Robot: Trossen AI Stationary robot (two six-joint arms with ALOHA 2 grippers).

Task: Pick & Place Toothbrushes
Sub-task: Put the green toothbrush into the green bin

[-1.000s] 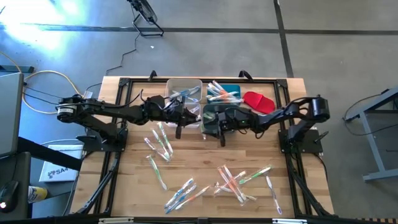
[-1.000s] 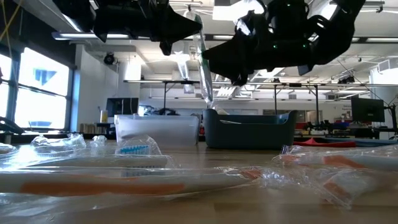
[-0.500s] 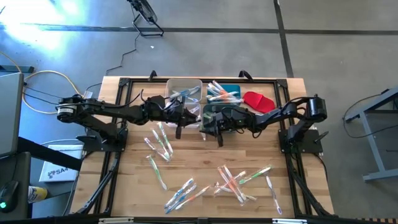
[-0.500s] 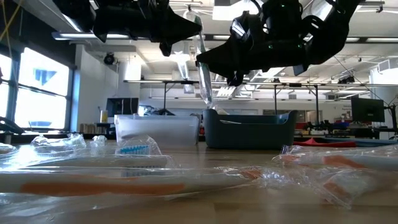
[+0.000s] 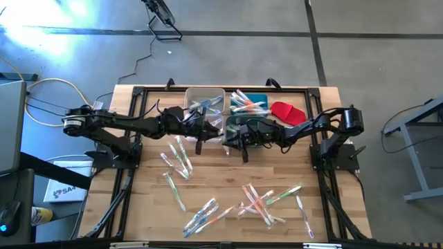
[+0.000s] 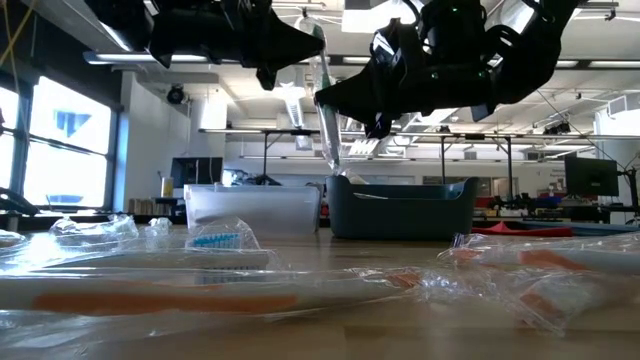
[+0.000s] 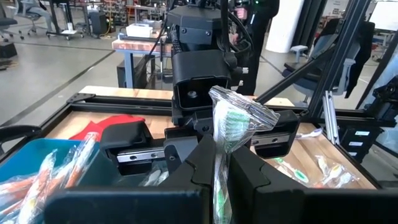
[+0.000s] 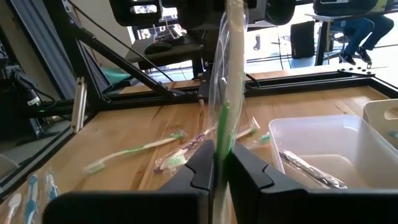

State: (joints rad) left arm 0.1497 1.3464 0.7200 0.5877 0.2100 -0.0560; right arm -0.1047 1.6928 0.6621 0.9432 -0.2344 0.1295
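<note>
— Since a second ago, what moved?
— Right gripper (image 5: 225, 133) closed; both pinch one wrapped green-and-white plastic toothbrush (image 6: 326, 110) upright, between the clear plastic bin (image 5: 205, 99) and the teal bin (image 5: 253, 101).
— Counts?
— Four bins, holding wrapped toothbrushes. From low, it hangs before two of them. Wrist views show each arm's fingers (image 7: 208, 163) (image 8: 202, 163) shut narrowly on it.

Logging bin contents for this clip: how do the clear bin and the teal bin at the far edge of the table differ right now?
The clear bin is see-through and holds only a few wrapped toothbrushes; the teal bin is opaque and carries a fuller, fanned-out heap. In the high view, the clear bin sits beside the left gripper and the teal bin beside the right gripper. Both stand upright, side by side, on the table.
</note>
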